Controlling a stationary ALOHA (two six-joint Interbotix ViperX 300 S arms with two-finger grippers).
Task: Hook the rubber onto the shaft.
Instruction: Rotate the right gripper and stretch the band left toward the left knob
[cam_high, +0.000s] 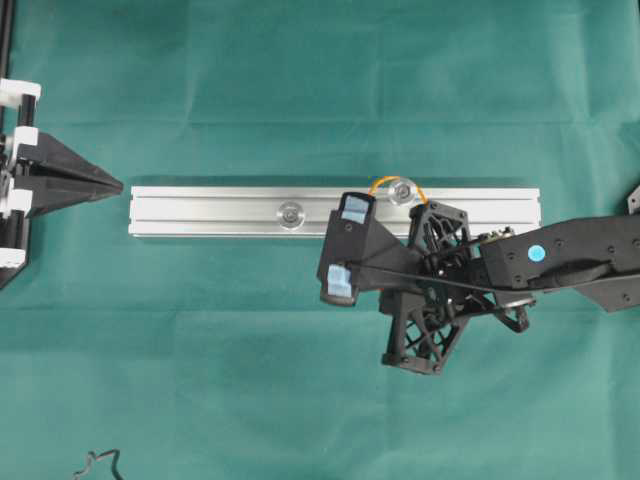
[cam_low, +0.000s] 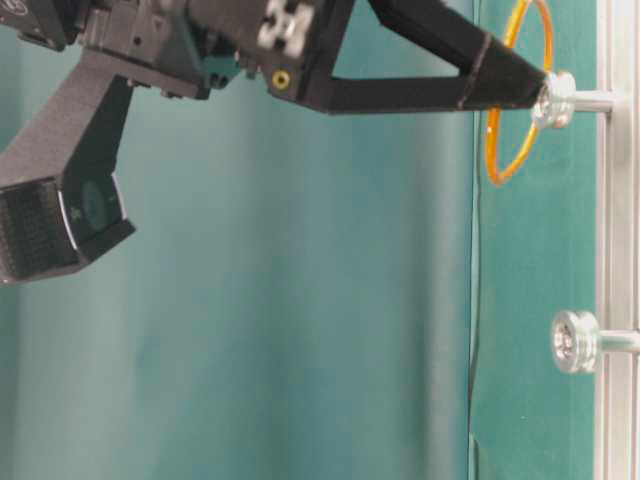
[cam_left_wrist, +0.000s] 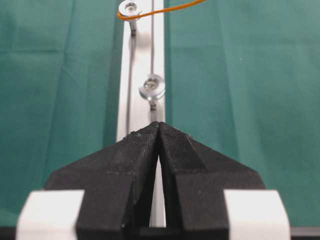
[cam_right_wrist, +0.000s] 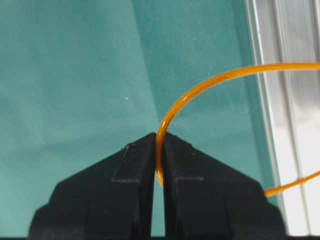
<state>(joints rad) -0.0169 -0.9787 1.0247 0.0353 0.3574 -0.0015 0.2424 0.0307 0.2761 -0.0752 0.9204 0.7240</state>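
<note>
Orange rubber (cam_right_wrist: 200, 90) arcs as a thin loop from the pinching right gripper (cam_right_wrist: 159, 142).

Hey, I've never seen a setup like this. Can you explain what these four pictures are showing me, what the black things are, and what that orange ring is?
These are four camera views of one moment on a two-armed robot. One looks down from above, one looks from table level, and two sit on the robot's wrists.

The black pointed parts are the claws. The left claw is shut, holds nothing, and waits at the end of a silver rail lying on green cloth. Two small metal shafts stick up from the rail.

The right claw is shut on a thin orange rubber band, held at the shaft farther from the left claw. The other shaft is bare. Whether the band is hooked yet is unclear. A black cord lies at the table's edge.
</note>
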